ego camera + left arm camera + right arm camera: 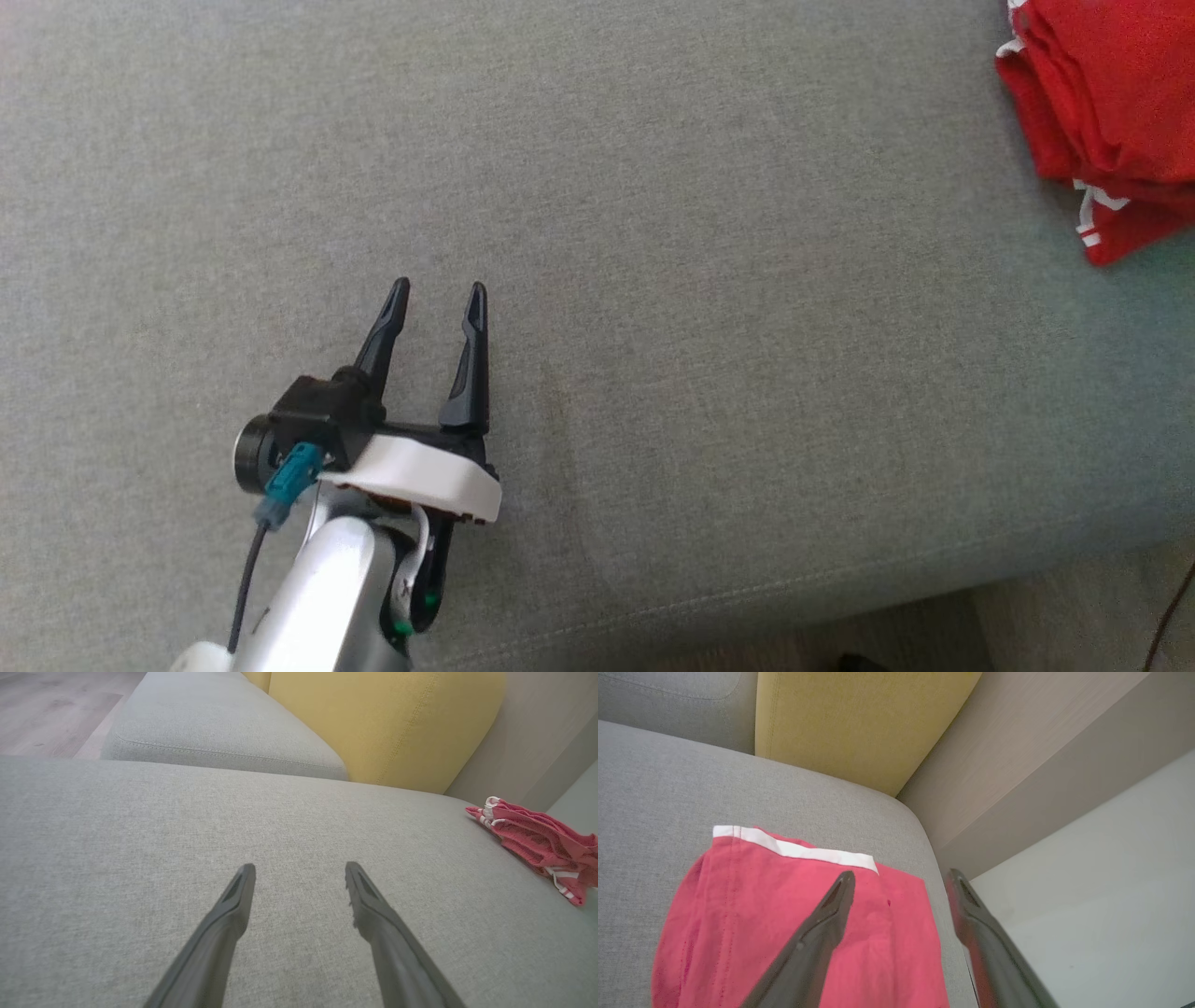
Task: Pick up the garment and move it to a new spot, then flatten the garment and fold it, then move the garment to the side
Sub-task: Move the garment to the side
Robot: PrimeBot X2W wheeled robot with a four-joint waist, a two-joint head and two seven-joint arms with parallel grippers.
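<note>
Right wrist view has my right fingers [831,914] spread apart just above the folded red garment [752,924], lying on the sofa seat [654,788] near the yellow cushion [859,718], seemingly set aside as finished, while my left fingers [471,364], also apart, hover farther from that cushion.

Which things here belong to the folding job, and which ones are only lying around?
Job: red garment; left end effector; right end effector, both open.
Just there: grey seat cushion (only the work surface); yellow back cushion; wooden floor.
</note>
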